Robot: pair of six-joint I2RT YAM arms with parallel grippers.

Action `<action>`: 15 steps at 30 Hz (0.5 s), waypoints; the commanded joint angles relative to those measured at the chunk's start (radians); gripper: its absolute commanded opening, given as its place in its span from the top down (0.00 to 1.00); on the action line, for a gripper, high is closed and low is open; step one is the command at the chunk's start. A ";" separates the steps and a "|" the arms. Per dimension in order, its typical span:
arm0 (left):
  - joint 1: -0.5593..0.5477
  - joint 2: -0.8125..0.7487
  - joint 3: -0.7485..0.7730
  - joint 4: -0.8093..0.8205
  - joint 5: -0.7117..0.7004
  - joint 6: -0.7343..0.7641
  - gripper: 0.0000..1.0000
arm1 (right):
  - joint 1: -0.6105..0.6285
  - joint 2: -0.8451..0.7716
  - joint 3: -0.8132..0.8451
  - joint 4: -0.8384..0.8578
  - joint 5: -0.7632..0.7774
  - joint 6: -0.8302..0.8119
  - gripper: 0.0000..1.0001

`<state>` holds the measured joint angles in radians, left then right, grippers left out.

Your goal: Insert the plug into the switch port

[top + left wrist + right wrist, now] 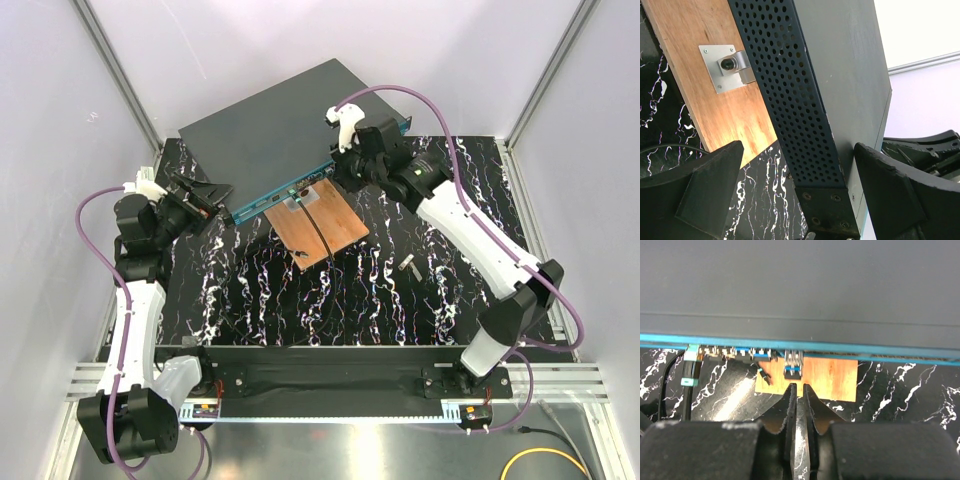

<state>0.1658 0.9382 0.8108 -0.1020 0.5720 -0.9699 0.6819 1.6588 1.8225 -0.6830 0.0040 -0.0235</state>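
Right gripper (798, 388) nearly shut behind clear plug (793, 361); left gripper (798, 150) wide around dark grey metal switch (800, 285): your push may shift it.

Well above the table (420, 310), the switch (280, 130) lies toward 12 o'clock and reaches past the table's far edge. The board (335, 230) lies flat at the switch's 5 o'clock, and its far end runs on beneath the switch's front face. A bracket (297, 201) sits on the board's 11 o'clock end, below that face. A small loose piece (408, 265) lies on the table at the board's 4 o'clock, apart from it. The left gripper (210, 192) sits at the switch's 8 o'clock corner, one finger on either side of it. The right gripper (799, 389) hangs at the board's 1 o'clock, just before the front face.
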 commanded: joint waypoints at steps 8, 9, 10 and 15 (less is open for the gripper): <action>-0.005 0.004 0.011 0.061 0.005 -0.004 0.01 | 0.005 0.048 0.090 0.023 -0.012 0.050 0.82; -0.003 0.002 0.013 0.061 0.005 -0.003 0.01 | 0.004 0.052 0.092 0.037 0.020 0.054 0.82; -0.003 0.004 0.013 0.059 0.003 -0.003 0.01 | 0.004 0.055 0.093 0.045 0.030 0.056 0.82; -0.003 0.002 0.010 0.058 0.005 -0.004 0.01 | 0.004 0.064 0.081 0.103 0.076 0.077 0.80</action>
<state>0.1650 0.9382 0.8108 -0.1020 0.5720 -0.9699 0.6823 1.7153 1.8626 -0.6781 0.0227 0.0250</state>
